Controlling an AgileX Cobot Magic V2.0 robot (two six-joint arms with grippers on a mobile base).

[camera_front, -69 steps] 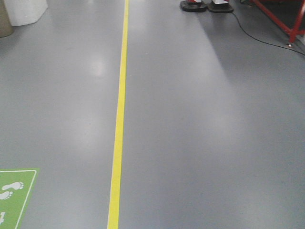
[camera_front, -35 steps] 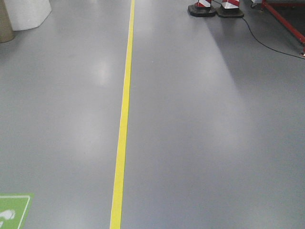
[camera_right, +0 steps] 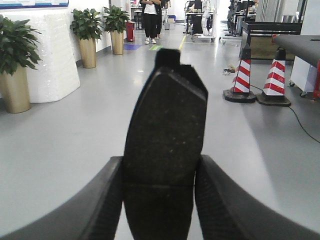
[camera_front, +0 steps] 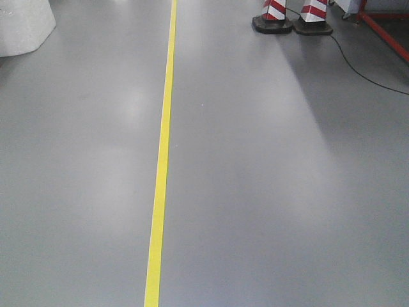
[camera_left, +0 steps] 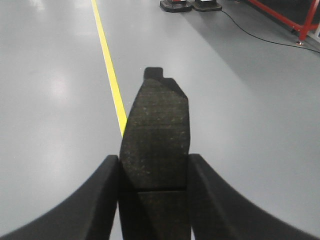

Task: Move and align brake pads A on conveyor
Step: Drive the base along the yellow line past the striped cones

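In the left wrist view a dark brake pad (camera_left: 157,125) stands on end, its centre groove level with the fingertips. My left gripper (camera_left: 154,159) is shut on it, one black finger against each long edge. The right wrist view shows the same hold: a second brake pad (camera_right: 167,115) stands upright in my right gripper (camera_right: 160,160), which is shut on its sides. Both pads hang above grey floor. A dark flat top (camera_right: 300,44) stands at the far right. I cannot tell whether it is the conveyor.
A yellow floor line (camera_front: 161,153) runs straight ahead. Two red-and-white cones (camera_front: 291,16) stand ahead on the right, with a black cable (camera_front: 364,67) and a red frame (camera_front: 386,38) beside them. Potted plants (camera_right: 15,60), a white wrapped block (camera_right: 52,55) and a person (camera_right: 150,20) lie to the left and far ahead.
The front view has advanced along the yellow line. The green footprint mark slid out at the bottom left, and the cones show more fully at the top.
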